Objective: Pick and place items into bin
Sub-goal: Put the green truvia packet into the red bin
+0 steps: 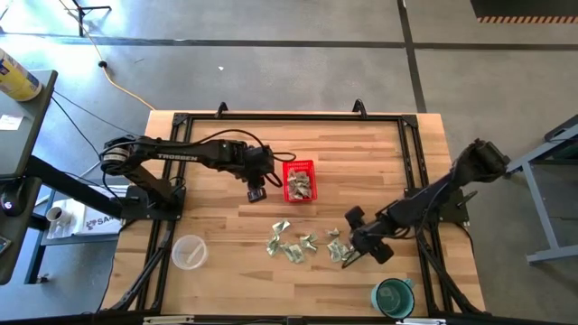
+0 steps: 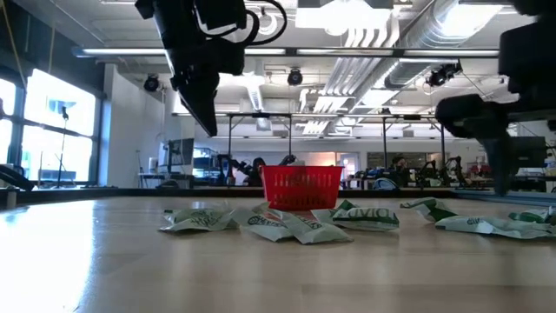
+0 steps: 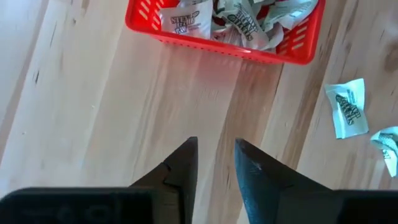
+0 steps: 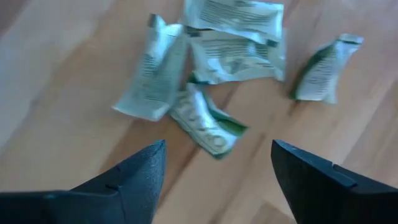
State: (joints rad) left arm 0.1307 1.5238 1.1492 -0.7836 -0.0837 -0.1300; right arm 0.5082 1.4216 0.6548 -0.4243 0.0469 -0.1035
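The red basket [image 1: 299,181] [image 2: 300,187] [image 3: 205,42] stands mid-table and holds several green-and-white packets [image 3: 242,18]. More packets [image 1: 293,246] [image 2: 287,222] lie flat and scattered on the wood near the table's near edge. My left gripper [image 1: 256,191] [image 3: 216,152] hangs above bare wood just left of the basket, its fingers a little apart with nothing between them. My right gripper [image 1: 348,249] [image 4: 217,152] is wide open over the right-hand cluster of packets [image 1: 340,251]. One packet [image 4: 208,124] lies just ahead of its fingers.
A clear plastic cup [image 1: 190,251] stands near the table's near-left corner and a teal round cup [image 1: 393,296] near the near-right corner. One loose packet [image 3: 348,109] lies close to the basket's near side. Bare wood stretches left of the basket.
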